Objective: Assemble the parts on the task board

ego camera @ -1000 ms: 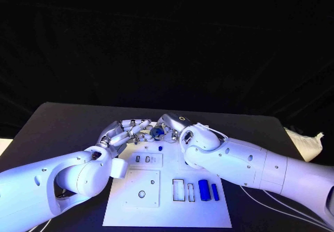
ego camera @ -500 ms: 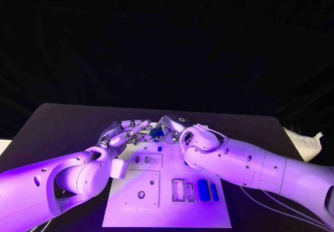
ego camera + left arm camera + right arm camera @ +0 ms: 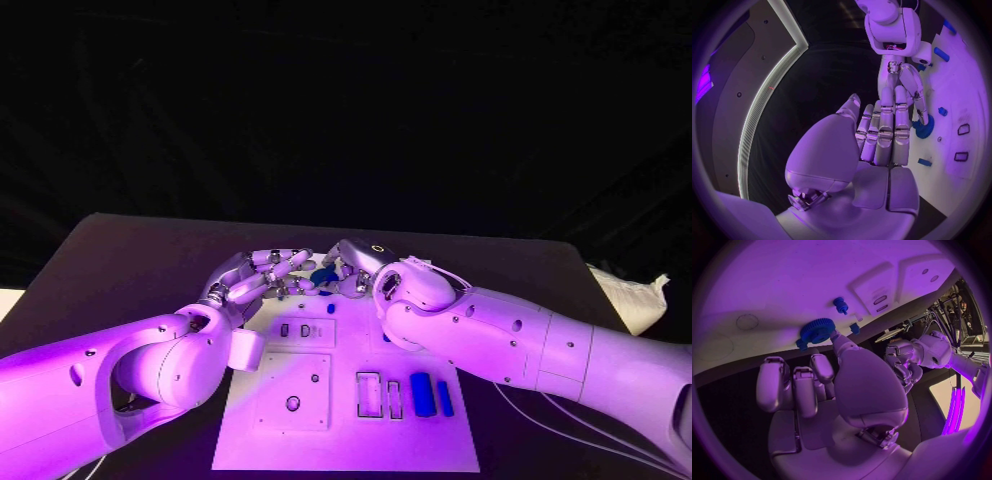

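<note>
Illumination is violet-magenta across all three views. In the head view the white rectangular task board (image 3: 346, 420) and the glossy white arm shells are brightly lit, while the matte black table (image 3: 130, 260) and backdrop absorb nearly all light and show little detail. Soft highlights sit on the arm casings; shadows beneath them are diffuse. Both wrist views show strong fisheye bending toward the dark circular rim. A bright curved light strip (image 3: 764, 95) glares in the left wrist view.

One task board (image 3: 346, 445), two robot hands, one blue gear (image 3: 326, 274), two blue bars.
</note>
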Controlling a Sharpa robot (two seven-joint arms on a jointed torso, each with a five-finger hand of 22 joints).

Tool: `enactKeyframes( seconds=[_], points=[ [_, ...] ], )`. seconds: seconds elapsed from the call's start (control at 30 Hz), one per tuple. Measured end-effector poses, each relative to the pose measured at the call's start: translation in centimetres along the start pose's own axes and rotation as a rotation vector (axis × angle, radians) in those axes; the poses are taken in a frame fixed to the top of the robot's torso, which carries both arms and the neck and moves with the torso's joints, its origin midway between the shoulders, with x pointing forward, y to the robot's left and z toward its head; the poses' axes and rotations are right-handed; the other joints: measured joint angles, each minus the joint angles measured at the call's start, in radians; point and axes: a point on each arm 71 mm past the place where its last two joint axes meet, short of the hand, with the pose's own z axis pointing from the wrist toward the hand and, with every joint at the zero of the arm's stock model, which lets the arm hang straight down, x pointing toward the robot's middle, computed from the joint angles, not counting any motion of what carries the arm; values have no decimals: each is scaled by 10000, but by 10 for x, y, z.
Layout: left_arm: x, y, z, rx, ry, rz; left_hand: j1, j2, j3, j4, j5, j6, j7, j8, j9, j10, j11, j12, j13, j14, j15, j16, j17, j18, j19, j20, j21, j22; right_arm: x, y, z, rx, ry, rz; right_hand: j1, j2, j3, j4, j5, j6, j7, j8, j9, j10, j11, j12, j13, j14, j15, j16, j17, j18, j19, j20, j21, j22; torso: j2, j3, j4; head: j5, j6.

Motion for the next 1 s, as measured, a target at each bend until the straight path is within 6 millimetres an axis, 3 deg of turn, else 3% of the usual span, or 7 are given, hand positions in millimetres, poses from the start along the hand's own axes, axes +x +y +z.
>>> enactKeyframes(
  seconds=[0.33,0.57,0.8,0.9,1.0],
  points=[
    [-2,0,0,-69,-19,-16,0,0,37,14,0,0,0,-35,-7,0,0,-35,1,0,0,-28,24,0,0,0,0,10,-7,-10,-10,-53,-112,416,-78,78,-10,98,403,236,-62,0,15,273,-41,470,388,0,0,0,-1,1,37,37,0,167,-3,31,-5,43,28],
    [-11,0,-1,-67,-188,32,0,0,54,-2,0,0,0,-35,-6,-35,35,-35,-8,-27,26,-28,33,0,0,0,0,9,-32,-40,-36,-130,-889,888,17,172,51,4,577,301,-57,-1,15,309,-77,546,441,0,-1,0,7,2,77,-3,46,218,-17,62,-55,58,36],
    [-33,-3,-3,0,-619,195,0,0,106,-56,0,0,0,-35,-5,-35,35,-35,-7,-39,37,-28,71,0,0,0,0,19,-66,-91,-70,0,-1469,1387,454,235,240,-323,834,301,-57,-1,-1,309,-77,545,453,0,-1,0,7,1,109,17,114,325,-67,108,-198,138,28],
    [-43,-5,-3,75,-854,274,0,0,118,-66,0,0,0,-35,-5,-35,35,-35,-7,-38,37,-28,72,-1,0,0,0,19,-74,-106,-80,-52,-1572,1580,521,218,227,-388,871,337,-22,-1,-3,309,-77,545,466,0,-1,38,6,-153,149,-3,117,373,-86,134,-254,176,26],
    [-51,-6,-2,119,-1027,324,0,0,117,-67,0,0,0,-35,-5,-35,35,-35,-6,-38,37,-28,81,0,0,0,0,19,-76,-119,-89,-80,-1593,1780,565,174,254,-416,871,337,-22,-1,-10,309,-77,545,466,0,-1,38,6,-153,149,-2,117,373,-105,175,-305,222,28]
  ],
)
